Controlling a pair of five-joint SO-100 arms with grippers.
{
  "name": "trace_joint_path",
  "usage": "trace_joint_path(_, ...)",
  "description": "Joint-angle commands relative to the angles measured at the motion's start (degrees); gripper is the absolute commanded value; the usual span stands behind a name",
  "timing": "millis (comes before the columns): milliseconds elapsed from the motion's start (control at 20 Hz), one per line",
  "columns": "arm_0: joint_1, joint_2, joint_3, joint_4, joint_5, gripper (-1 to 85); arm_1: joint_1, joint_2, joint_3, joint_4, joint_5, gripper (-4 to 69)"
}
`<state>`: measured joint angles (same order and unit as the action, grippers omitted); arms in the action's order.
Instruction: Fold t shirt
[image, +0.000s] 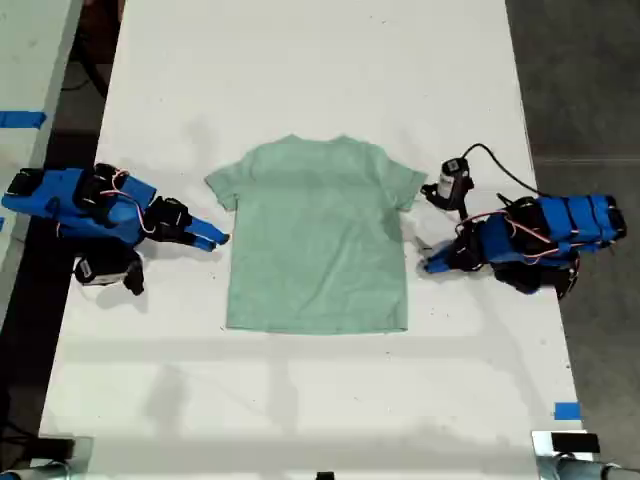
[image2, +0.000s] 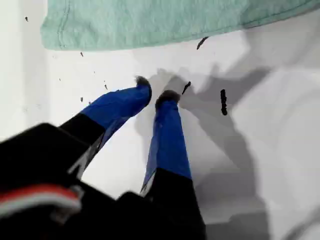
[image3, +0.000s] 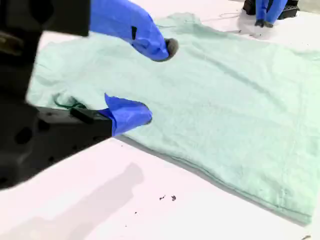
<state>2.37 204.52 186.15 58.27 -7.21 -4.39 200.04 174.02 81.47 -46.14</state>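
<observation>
Table (image: 300, 60): white. The t shirt (image: 318, 235) lies flat at its centre in the exterior view, long axis 12 to 6 o'clock, neck at 12.

My second gripper (image: 218, 238): jaws wide, empty, at the shirt's 9 o'clock edge just below the sleeve; cloth lies at its 3 o'clock. This arm is nearer.

My first gripper (image: 428, 266): tips nearly meeting, holding nothing, just off the 3 o'clock edge; cloth at its 9 o'clock.
</observation>
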Motion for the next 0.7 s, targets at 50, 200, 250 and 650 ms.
trace_joint_path(50,0.3,0.4,2.5,0.2,0.2,16.6,5.6,0.4,2.7,-1.9,26.5,5.8)
trace_joint_path(200,0.3,0.4,2.5,0.2,0.2,16.6,6.9,0.5,3.1,-3.3,52.6,6.0)
trace_joint_path(250,0.3,0.4,2.5,0.2,0.2,16.6,8.4,0.5,3.2,-3.2,54.2,1.9)
trace_joint_path(650,0.3,0.4,2.5,0.2,0.2,16.6,21.9,-3.3,-5.7,-14.8,42.5,1.2)
